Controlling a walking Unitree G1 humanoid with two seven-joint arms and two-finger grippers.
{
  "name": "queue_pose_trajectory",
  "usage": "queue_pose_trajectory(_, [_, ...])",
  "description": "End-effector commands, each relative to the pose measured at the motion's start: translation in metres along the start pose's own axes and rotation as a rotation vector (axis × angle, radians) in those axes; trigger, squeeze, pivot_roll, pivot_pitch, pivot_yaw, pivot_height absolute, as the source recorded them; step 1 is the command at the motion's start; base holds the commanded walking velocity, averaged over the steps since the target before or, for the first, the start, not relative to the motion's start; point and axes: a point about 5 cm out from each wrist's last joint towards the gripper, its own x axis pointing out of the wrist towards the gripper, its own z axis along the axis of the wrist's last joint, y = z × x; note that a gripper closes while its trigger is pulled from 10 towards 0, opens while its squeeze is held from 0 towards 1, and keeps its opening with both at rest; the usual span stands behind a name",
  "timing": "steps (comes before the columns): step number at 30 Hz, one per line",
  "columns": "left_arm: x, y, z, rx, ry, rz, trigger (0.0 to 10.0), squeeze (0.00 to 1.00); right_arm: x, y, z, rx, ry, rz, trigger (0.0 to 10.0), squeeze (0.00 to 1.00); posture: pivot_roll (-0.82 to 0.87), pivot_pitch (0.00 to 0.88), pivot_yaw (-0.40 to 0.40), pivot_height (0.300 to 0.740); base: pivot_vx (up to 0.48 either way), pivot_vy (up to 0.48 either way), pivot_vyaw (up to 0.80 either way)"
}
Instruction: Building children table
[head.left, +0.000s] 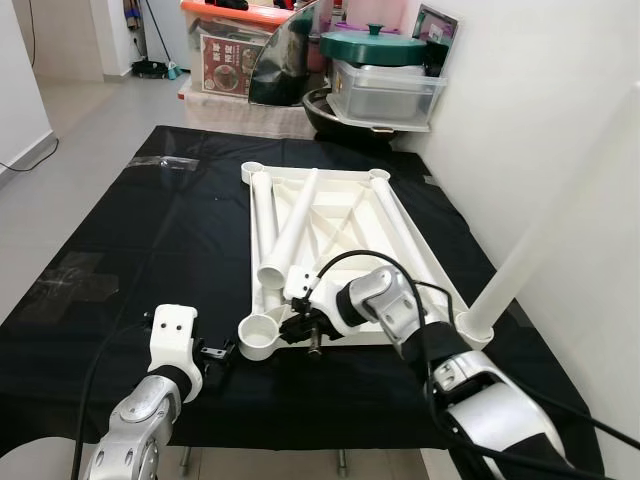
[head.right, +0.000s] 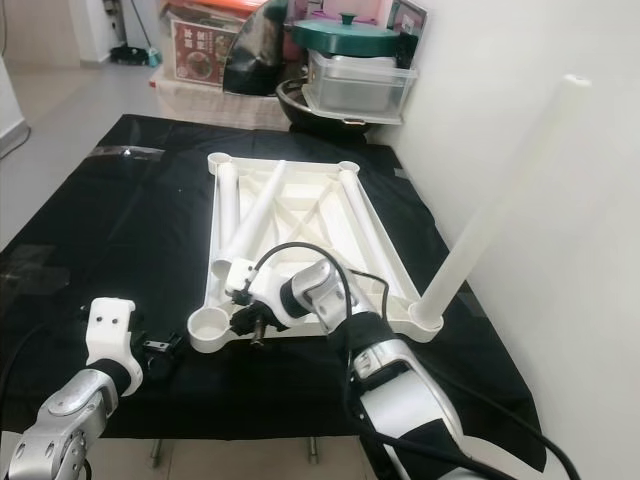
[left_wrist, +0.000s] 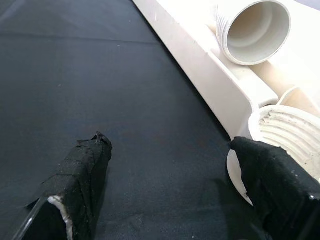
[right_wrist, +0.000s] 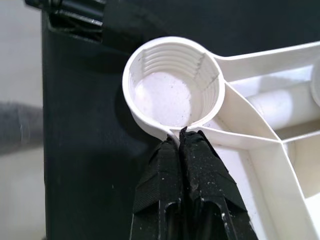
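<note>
1. A white plastic tabletop (head.left: 345, 225) lies upside down on a black cloth (head.left: 150, 240) that covers a table, its ribbed underside facing up.
2. One white leg (head.left: 560, 190) stands screwed upright in the tabletop's near right corner socket and leans toward the white wall (head.left: 560, 90).
3. Three loose legs (head.left: 290, 225) lie flat on the underside: two toward the left, one along the right edge.
4. The near left corner socket (right_wrist: 172, 87) is empty, and its inner thread shows plainly.
5. The right hand (right_wrist: 181, 137) has its two black fingers pressed together, their tips touching the socket's outer rim where a rib joins it; whether they pinch the rib cannot be told.
6. The left hand (left_wrist: 170, 155) hovers low over the cloth just to the left of that same socket, its fingers spread wide with nothing between them.
7. One left fingertip (left_wrist: 265, 160) is right next to the socket's edge.
8. Beyond the cloth stand a clear storage box (head.left: 385, 95) with a green lid (head.left: 375, 45) on it and a red carton (head.left: 232, 62).
</note>
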Motion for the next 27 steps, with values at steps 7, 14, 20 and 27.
queue_pose_trajectory(7, [0.009, -0.028, 0.002, -0.007, -0.008, -0.133, 10.0, 0.00, 0.030, 0.037, 0.029, 0.022, -0.143, 0.089, 10.0, 0.00, 0.11, 0.000, -0.136, 0.740, 0.000, 0.000, 0.00])
queue_pose_trajectory(14, [0.008, -0.026, 0.001, -0.007, -0.008, -0.126, 10.0, 0.00, 0.030, 0.049, 0.035, 0.042, -0.172, 0.109, 10.0, 0.00, 0.11, 0.000, -0.134, 0.740, 0.000, 0.000, 0.00])
queue_pose_trajectory(20, [0.009, -0.026, 0.002, -0.006, -0.011, -0.129, 10.0, 0.00, 0.021, 0.037, 0.040, 0.078, -0.216, 0.030, 10.0, 0.00, 0.11, 0.000, -0.128, 0.740, 0.000, 0.000, 0.00])
queue_pose_trajectory(27, [0.010, -0.025, 0.002, 0.003, -0.012, -0.133, 10.0, 0.00, -0.025, 0.010, 0.053, 0.146, -0.364, -0.071, 10.0, 1.00, 0.10, 0.000, -0.117, 0.740, 0.000, 0.000, 0.00])
